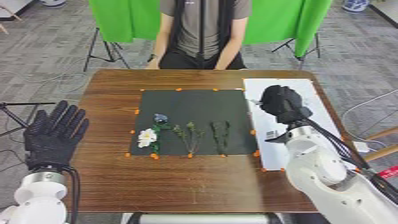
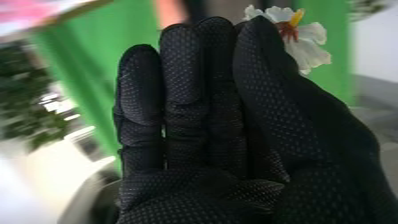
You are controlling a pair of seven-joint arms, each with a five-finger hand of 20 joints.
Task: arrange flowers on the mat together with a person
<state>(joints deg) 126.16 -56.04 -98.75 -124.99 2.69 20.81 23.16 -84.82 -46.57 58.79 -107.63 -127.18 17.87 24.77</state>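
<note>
- The right hand (image 1: 282, 102), at right of centre in the head view, is over the white board (image 1: 265, 87); its thumb is together with the straight fingers, pinching a white blossom (image 2: 308, 42) whose head sticks out beside the thumb.
- The left hand (image 1: 53, 136), at the left of the frame, has its fingers straight and slightly apart, holding nothing.
- The dark mat (image 1: 195, 104) is on the counter (image 1: 169, 182), mid-frame.
- At the mat's lower left, a white flower (image 1: 147, 137) lies near a blue-grey flower (image 1: 161, 118).
- Leafy sprigs (image 1: 192, 135) lie at its lower middle, with green stems (image 1: 221, 136) to their right.
- A small dark printed label (image 1: 272, 134) is on the board's lower left part; a red label (image 1: 389, 172) is at the frame's right edge.
</note>
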